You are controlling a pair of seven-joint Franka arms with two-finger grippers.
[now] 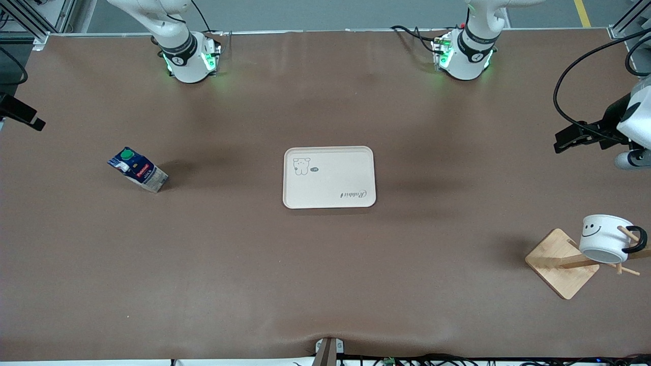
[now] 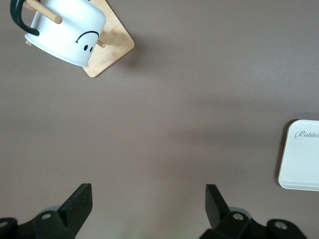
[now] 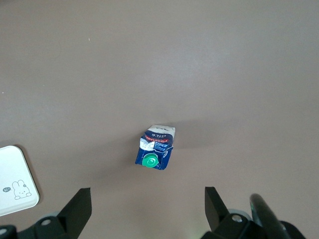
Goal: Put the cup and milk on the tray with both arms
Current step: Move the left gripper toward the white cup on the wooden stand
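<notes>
The cream tray (image 1: 329, 177) lies in the middle of the table with nothing on it; its corners also show as tray (image 2: 301, 162) and tray (image 3: 17, 181). The milk (image 1: 137, 170), a dark-blue carton with a green cap, stands toward the right arm's end. High over the table close to the milk (image 3: 156, 148), my right gripper (image 3: 148, 201) is open and holds nothing. The white smiley cup (image 1: 605, 239) hangs tilted on a peg of a wooden rack toward the left arm's end. My left gripper (image 1: 564, 140) (image 2: 148, 199) hovers open and empty over bare table, apart from the cup (image 2: 65, 30).
The rack's square wooden base (image 1: 562, 264) stands nearer the front camera than the tray, close to the table's edge at the left arm's end. Both arm bases, lit green, sit along the table's back edge. A black cable loops above the left hand.
</notes>
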